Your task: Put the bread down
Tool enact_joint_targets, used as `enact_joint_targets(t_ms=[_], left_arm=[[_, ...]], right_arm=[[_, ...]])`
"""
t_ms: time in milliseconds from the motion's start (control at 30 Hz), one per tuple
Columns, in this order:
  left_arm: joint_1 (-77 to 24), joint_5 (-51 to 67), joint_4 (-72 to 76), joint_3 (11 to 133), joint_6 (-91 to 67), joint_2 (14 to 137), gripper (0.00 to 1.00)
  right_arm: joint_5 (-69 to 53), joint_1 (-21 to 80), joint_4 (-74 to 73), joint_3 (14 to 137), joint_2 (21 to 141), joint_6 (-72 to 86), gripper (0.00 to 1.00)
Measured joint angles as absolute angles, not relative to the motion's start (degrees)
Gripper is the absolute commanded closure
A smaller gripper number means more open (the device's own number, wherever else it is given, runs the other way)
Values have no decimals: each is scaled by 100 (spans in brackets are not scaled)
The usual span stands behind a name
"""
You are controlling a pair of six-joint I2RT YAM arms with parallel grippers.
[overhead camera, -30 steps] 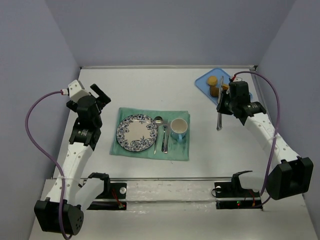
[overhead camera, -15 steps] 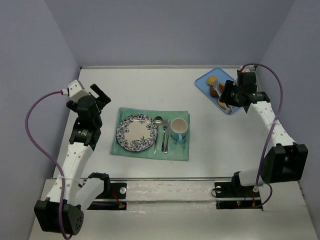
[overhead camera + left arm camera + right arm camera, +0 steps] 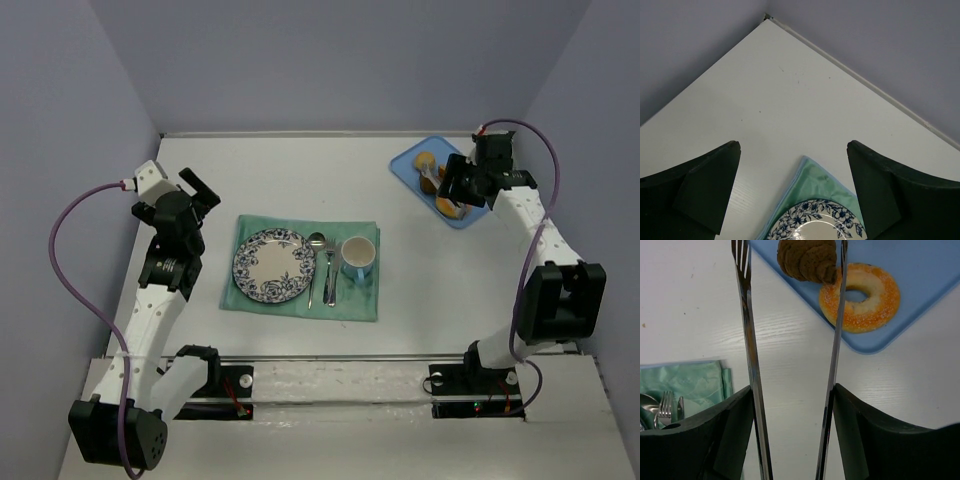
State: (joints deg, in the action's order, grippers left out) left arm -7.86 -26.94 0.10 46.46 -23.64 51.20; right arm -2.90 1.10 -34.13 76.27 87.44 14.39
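Observation:
The bread (image 3: 807, 260), dark brown and oblong, lies on the blue tray (image 3: 920, 270) at the top of the right wrist view, next to an orange ring pastry (image 3: 860, 290). My right gripper (image 3: 792, 390) holds metal tongs (image 3: 747, 340) between its fingers. The tong arms are spread, with the bread between their tips. In the top view the right gripper (image 3: 462, 186) is over the tray (image 3: 408, 162) at the back right. My left gripper (image 3: 200, 190) is open and empty, left of the patterned plate (image 3: 274, 266).
The plate sits on a green cloth (image 3: 300, 305) with a spoon (image 3: 316, 243), a fork (image 3: 331, 270) and a blue cup (image 3: 358, 258). A pale round bun (image 3: 425, 160) is on the tray. Walls stand close on the back and both sides.
My right arm has shifted a little back and right at the tray. The tongs now reach over the tray around the bread. The left arm has not moved.

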Motion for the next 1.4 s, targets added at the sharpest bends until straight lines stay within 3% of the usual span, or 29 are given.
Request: enact_joint_targets(t_ms=[367, 400, 533, 633, 967, 1167, 1400], left_arm=[[-786, -2749, 1, 4646, -2366, 5234, 1], [-786, -2751, 3, 4646, -2366, 5234, 1], [-786, -2764, -5, 4646, -2366, 5234, 1], [-786, -2773, -14, 4646, -2366, 5234, 1], [-786, -2755, -36, 4646, -2410, 5144, 1], [-786, -2628, -36, 4646, -2460, 5039, 1], [-786, -2508, -49, 4646, -2591, 5004, 1]], right_arm=[[-471, 106, -3454, 7979, 9776, 1304, 33], [-471, 104, -3450, 8014, 9843, 1304, 35], [-451, 71, -3454, 8106, 10064, 1304, 65], [-403, 60, -3459, 8108, 10057, 1332, 74], [-886, 95, -3579, 8108, 8871, 1009, 77], [-1433, 1643, -3280, 8119, 7749, 521, 77], [-1874, 3824, -3030, 7990, 8189, 12, 76]])
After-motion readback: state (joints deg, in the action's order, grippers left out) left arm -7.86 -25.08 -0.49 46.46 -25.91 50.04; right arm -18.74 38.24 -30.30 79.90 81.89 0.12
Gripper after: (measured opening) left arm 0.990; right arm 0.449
